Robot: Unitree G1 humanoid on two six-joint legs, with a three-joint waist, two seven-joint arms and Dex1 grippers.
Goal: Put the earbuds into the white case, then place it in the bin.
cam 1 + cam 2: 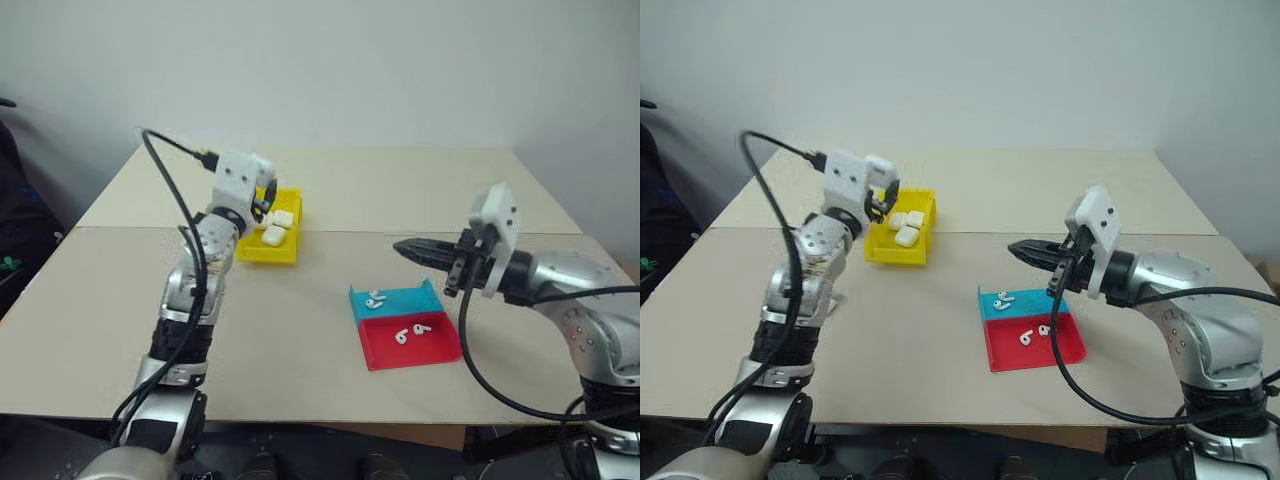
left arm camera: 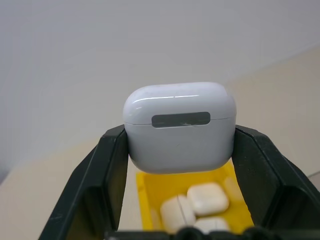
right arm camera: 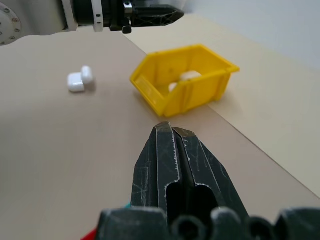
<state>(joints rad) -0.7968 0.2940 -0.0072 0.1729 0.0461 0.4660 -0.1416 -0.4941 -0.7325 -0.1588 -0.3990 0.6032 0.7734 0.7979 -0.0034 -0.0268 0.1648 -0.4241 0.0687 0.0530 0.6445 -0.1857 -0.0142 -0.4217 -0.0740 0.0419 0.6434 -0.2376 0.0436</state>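
Case in the grip! The left gripper (image 1: 264,200) has its two black fingers (image 2: 112,155) clamped on the flanks of the white case (image 2: 180,130). The lid is closed, and the grey patch on its front faces the wrist camera. The case hangs in the air, clear of the table (image 1: 300,400), right at the left side of the bin (image 1: 268,255). In the left wrist view the yellow bin sits directly below and beyond it. Other white cases (image 1: 278,226) already lie inside the bin, bunched together.

Over on the other side, the right gripper (image 1: 405,248) points roughly level towards the bin, hovering above the far edge of the teal-and-red tray (image 1: 440,350). Its fingers are pressed tight together with nothing between them. Down on the tray, loose earbuds (image 1: 375,298) lie on the teal half, and more are on the red half. The right wrist view shows one more white case (image 3: 80,80) with its lid up, resting on the table near the bin.
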